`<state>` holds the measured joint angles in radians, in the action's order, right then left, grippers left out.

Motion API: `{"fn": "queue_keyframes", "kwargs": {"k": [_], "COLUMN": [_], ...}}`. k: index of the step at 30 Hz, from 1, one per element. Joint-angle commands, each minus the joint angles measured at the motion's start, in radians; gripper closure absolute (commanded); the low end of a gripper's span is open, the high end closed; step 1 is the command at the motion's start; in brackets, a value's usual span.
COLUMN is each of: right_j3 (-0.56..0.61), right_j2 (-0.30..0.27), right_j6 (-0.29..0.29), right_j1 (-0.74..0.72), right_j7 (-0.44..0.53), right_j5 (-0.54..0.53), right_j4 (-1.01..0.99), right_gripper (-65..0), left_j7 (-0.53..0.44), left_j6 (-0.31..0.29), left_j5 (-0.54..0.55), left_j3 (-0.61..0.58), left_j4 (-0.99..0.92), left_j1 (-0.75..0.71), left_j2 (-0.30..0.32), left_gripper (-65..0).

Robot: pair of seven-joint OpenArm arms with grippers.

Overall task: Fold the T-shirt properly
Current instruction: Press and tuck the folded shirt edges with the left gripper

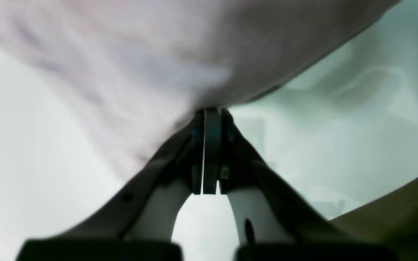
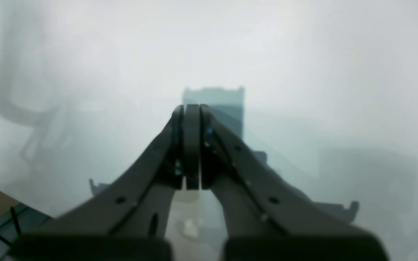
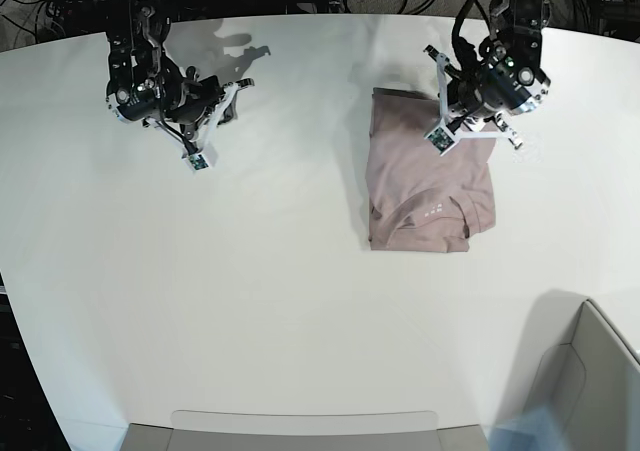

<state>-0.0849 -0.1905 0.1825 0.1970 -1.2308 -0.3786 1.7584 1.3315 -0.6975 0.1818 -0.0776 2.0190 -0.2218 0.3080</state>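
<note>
Mauve T-shirt (image 3: 428,186) folded on white table (image 3: 250,271), under left gripper (image 1: 212,112).
Right gripper (image 2: 191,108), pressed together and empty, hangs well apart over bare table, its surroundings blurred. Left gripper's wrist view shows shut, empty jaws above the cloth; base view shows the gripper raised over it.

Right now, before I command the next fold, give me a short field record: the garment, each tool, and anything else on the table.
garment: T-shirt, dusty pink, partly folded into a rough rectangle, neck print facing up, lying right of table centre in the base view
left tool: shut, holding nothing, raised over the T-shirt's far right side
right tool: shut, holding nothing, raised over bare table far from the garment
table: white table
other: grey bin at the near right corner of the base view
</note>
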Motion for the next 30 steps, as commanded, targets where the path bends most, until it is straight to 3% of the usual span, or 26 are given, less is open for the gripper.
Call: {"fn": "queue_keyframes", "kwargs": {"k": [1, 5, 11, 14, 19, 26, 30], "right_j3": [-0.003, -0.003, -0.005, -0.003, -0.005, -0.006, -0.006], "right_j2": [-0.007, -0.007, -0.007, -0.007, -0.007, -0.008, -0.007], "right_j6": [0.005, 0.004, 0.004, 0.004, 0.004, 0.004, 0.004], "right_j1": [-0.009, -0.009, -0.003, -0.001, 0.005, 0.005, 0.003], "right_j7": [0.01, 0.01, 0.01, 0.01, 0.01, 0.01, 0.01], "right_j5": [-0.009, -0.009, -0.009, -0.009, -0.009, -0.009, -0.009], "right_j4": [0.013, 0.013, 0.013, 0.013, 0.013, 0.013, 0.013], "right_gripper": [0.0, 0.0, 0.0, 0.0, 0.0, 0.0, 0.0], "left_j7": [-0.011, -0.011, -0.014, -0.014, -0.036, -0.258, -0.318], "left_j6": [-0.001, -0.001, -0.001, -0.001, -0.001, -0.001, -0.001], "left_j5": [0.003, 0.028, 0.029, 0.028, 0.028, -0.041, -0.113], "left_j3": [0.006, 0.015, 0.072, 0.083, 0.078, 0.083, 0.117], "left_j4": [0.027, 0.024, -0.001, -0.019, -0.152, -0.447, -0.525], "left_j1": [-0.003, 0.026, 0.098, 0.143, 0.187, 0.19, 0.198], "left_j2": [0.006, -0.013, -0.146, -0.181, -0.183, -0.151, -0.132], "left_gripper": [0.0, 0.0, 0.0, 0.0, 0.0, 0.0, 0.0]}}
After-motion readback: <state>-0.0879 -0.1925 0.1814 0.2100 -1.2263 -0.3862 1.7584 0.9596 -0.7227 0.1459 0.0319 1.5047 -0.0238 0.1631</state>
